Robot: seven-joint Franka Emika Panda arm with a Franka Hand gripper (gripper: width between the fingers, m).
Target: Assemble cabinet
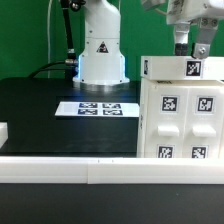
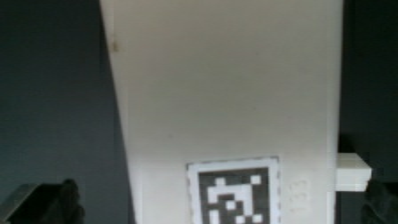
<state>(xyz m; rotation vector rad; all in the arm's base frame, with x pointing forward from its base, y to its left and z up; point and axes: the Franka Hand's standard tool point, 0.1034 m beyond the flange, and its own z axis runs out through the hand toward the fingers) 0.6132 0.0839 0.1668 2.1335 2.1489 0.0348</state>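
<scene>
A white rail [image 1: 60, 167] runs along the near edge of the black table [image 1: 40, 110], and just behind it, on the exterior view's right, stands the cabinet [image 1: 178, 112], a large white box whose front carries four square black-and-white markers, with a fifth marker on the small panel at its top. Its right side is cut off by the frame edge.

The gripper [image 1: 188, 48] hangs directly above the cabinet's top panel, fingers pointing down, one dark fingertip close to the marker there. Whether the fingers touch the panel cannot be told from this angle, but they are spread wide, so the gripper is open; nothing is seen gripped between them.

In the wrist view the cabinet [image 2: 214, 90] fills the middle as a tall pale surface with one marker low on it. The picture is blurred, and only dark fingers show at both lower corners.

Farther back, the marker board [image 1: 98, 107] lies flat on the table, its right end reaching the cabinet's left edge in the view. Behind it stands the robot's white base [image 1: 102, 50].
</scene>
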